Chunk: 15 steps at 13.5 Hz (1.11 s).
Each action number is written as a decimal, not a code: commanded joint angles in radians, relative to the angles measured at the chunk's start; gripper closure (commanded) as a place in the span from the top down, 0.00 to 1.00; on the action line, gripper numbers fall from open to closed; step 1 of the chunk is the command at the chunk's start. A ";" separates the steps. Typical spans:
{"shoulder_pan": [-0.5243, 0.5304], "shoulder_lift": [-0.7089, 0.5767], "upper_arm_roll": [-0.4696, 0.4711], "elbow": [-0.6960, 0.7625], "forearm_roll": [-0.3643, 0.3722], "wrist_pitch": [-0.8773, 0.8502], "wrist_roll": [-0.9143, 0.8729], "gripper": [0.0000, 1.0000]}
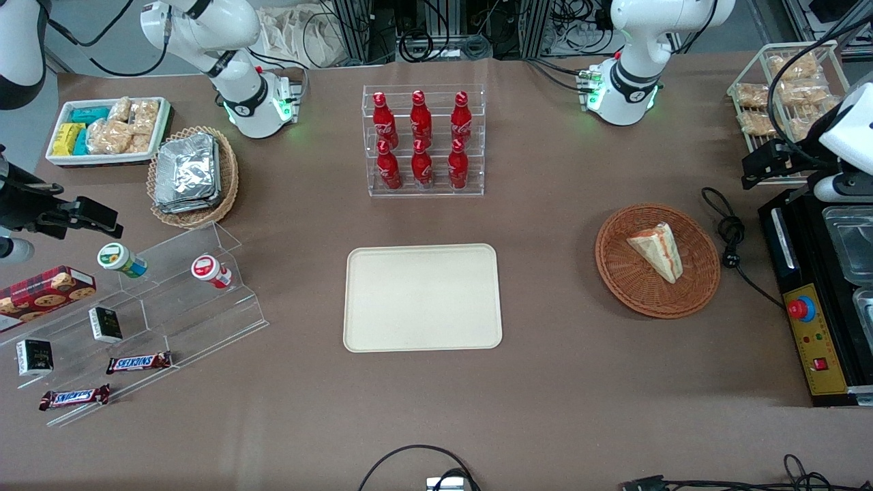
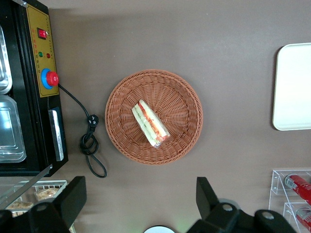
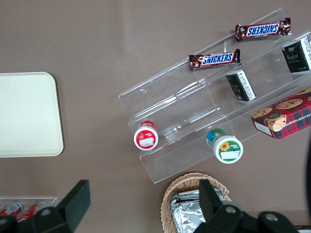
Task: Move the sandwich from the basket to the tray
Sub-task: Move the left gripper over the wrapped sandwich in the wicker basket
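A robotics laboratory arranged as a mock snack shop is indicated. Two white arm bases [image 1: 624,85] are bolted to a worktop [image 1: 586,395] covered in brown sheeting, with loose cables [image 1: 436,41] and metal framing seen at its edge farthest from the front camera. A black control box [image 1: 811,327] with a red stop button [image 1: 801,309] is set at the working arm's end. Retail-style stock is displayed: cola bottles [image 1: 421,136] in a clear rack, chocolate bars [image 1: 138,362] on acrylic steps [image 1: 198,307], and bagged snacks [image 1: 123,126] in a bin.

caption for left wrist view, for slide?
Open gripper hovers above sandwich lying in wicker basket; tray empty.
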 commanded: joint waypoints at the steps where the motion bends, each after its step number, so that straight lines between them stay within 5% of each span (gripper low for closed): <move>1: 0.003 0.012 -0.004 0.025 0.000 -0.009 0.006 1.00; 9: 0.015 0.053 0.002 -0.026 -0.025 0.014 -0.146 1.00; 15: 0.015 0.001 0.004 -0.283 -0.022 0.214 -0.316 1.00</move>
